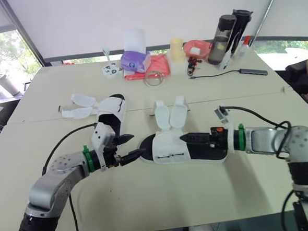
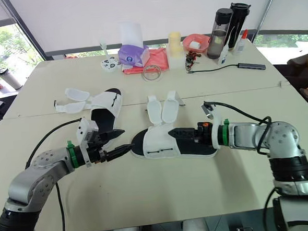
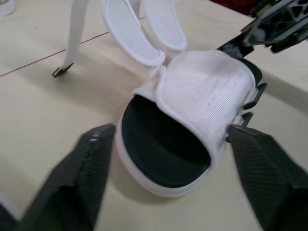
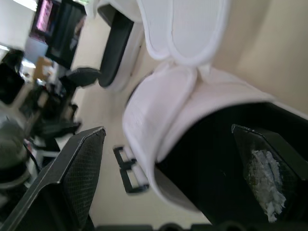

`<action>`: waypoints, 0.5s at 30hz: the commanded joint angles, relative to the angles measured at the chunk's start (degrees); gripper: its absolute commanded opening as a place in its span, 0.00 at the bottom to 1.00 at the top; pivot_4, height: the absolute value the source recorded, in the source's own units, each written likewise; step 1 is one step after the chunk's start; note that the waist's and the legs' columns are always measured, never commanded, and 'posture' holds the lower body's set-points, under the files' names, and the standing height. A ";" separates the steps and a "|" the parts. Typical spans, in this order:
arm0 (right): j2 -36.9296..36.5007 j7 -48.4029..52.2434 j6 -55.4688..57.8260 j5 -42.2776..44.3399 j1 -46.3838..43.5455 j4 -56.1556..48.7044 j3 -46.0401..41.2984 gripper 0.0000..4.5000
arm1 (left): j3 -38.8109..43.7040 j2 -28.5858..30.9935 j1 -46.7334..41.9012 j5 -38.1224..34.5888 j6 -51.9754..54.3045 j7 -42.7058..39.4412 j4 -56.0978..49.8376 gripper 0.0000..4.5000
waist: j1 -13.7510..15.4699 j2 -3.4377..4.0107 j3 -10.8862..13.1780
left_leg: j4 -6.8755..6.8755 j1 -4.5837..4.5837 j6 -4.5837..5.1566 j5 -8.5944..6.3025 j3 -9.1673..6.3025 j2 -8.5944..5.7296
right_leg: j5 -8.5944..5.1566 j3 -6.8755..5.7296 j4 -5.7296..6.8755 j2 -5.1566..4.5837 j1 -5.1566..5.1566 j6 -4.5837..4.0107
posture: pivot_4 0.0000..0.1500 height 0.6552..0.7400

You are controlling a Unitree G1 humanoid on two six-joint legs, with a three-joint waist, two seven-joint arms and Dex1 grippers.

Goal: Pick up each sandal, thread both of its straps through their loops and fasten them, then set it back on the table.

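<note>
At sandal point(image 1: 169, 146) ends | left claw point(image 1: 139, 144), right claw point(image 1: 186, 139) spread | right wrist: loops point(image 4: 129, 169) visible

Left gripper point(image 1: 129, 148) points inward and slightly forward, jaws spread wide. Right gripper point(image 1: 186, 139) lies level, pointing toward it, jaws likewise apart.

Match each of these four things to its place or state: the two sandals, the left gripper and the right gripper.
1 near sandal
2 far sandal
3 left gripper
4 right gripper

A open, at the near sandal's toe end
B open, over the near sandal's black footbed
C straps spread out to the robot's left
D lies between both grippers

Pairs: 1-D, 2-C, 3-A, 4-B
</note>
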 commanded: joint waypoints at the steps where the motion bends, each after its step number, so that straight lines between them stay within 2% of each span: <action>1: -3.27 9.36 -4.52 -4.77 1.27 -6.89 -3.78 1.00 | -2.22 0.74 -3.19 2.83 -4.72 -5.48 4.96 0.37 | 0.01 0.00 0.00 | 0.00 0.00 0.01 -0.01 0.02 0.00 | 0.02 -0.01 -0.03 0.00 0.03 0.04 | 1.00 1.00; 4: -2.48 11.87 -7.06 -4.97 1.01 -7.30 -6.71 1.00 | -4.37 0.99 -5.36 4.98 -7.54 -10.11 10.05 0.03 | -0.32 -0.01 0.00 | 0.04 0.02 0.02 -0.01 0.07 0.00 | 0.09 0.01 -0.09 0.00 0.07 0.12 | 1.00 1.00; 10: 3.37 5.71 -8.39 -5.91 -3.49 -3.47 -7.08 1.00 | -9.93 -1.47 -9.48 10.15 -12.73 -15.62 18.32 0.01 | -0.18 -0.02 0.00 | 0.03 0.03 0.02 -0.02 0.02 0.05 | 0.13 0.01 -0.10 0.00 0.07 0.11 | 1.00 1.00; 15: 8.23 -2.92 -7.77 -6.86 -9.83 3.43 -7.76 1.00 | -11.45 -4.58 -12.20 12.36 -15.10 -16.55 22.61 0.01 | -0.20 -0.02 0.00 | 0.03 0.02 0.02 -0.02 -0.10 0.01 | 0.14 0.04 -0.11 -0.05 0.05 0.12 | 1.00 1.00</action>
